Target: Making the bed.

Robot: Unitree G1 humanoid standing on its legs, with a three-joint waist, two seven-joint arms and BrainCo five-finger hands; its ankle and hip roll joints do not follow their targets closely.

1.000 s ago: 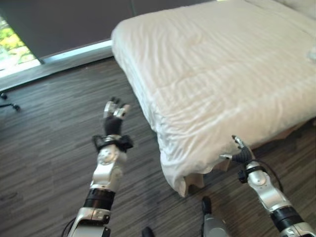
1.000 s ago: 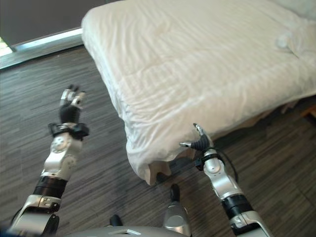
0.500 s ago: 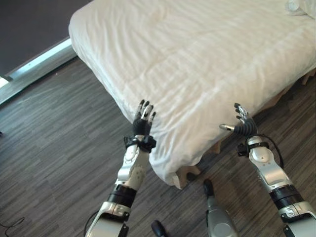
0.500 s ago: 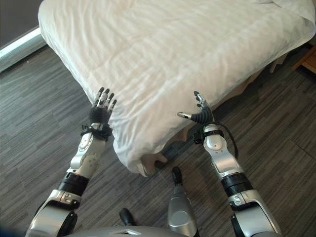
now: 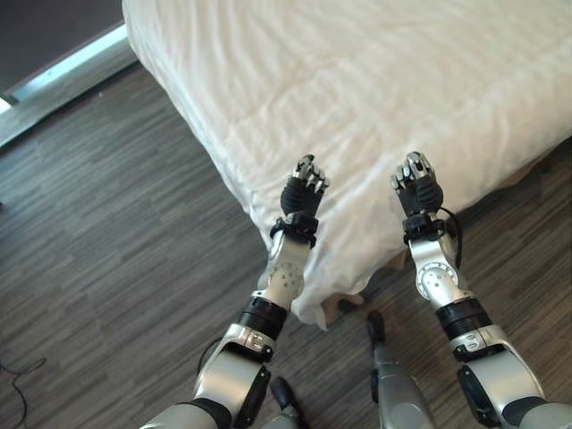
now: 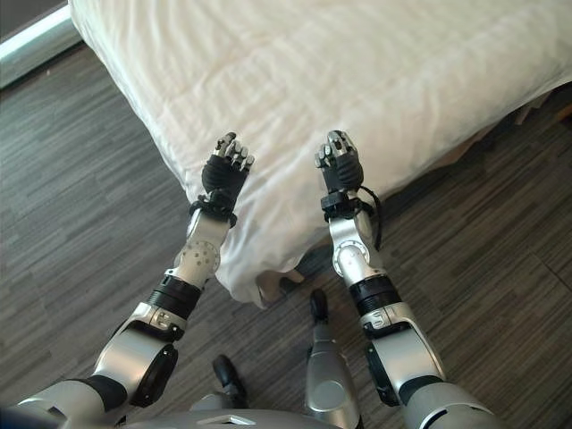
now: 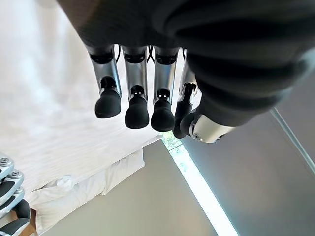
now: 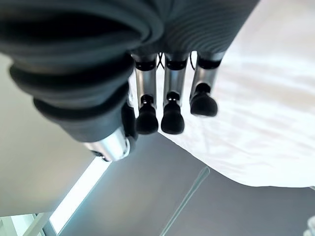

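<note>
A white duvet [image 5: 375,80] covers the bed, and its near corner [image 5: 331,268] hangs down toward the floor in front of me. My left hand [image 5: 302,190] is held over the corner's left side with nearly closed fingers [image 7: 137,93] and nothing in them. A short way to its right, my right hand [image 5: 416,188] hovers over the same corner, its fingers [image 8: 172,98] likewise nearly closed and empty. I cannot tell whether either hand touches the cloth. In the left wrist view a white pillow [image 7: 74,196] lies at the far end of the bed.
Dark wood-pattern floor [image 5: 107,223] runs along the bed's left side and in front of it. A bright window strip [image 5: 63,67] lines the wall at the upper left. The bed's wooden base [image 5: 536,165] shows under the duvet at the right.
The view has shifted closer to the bed's corner. Both hands have come inward over the duvet corner: the left from beside the bed, the right from its front edge.
</note>
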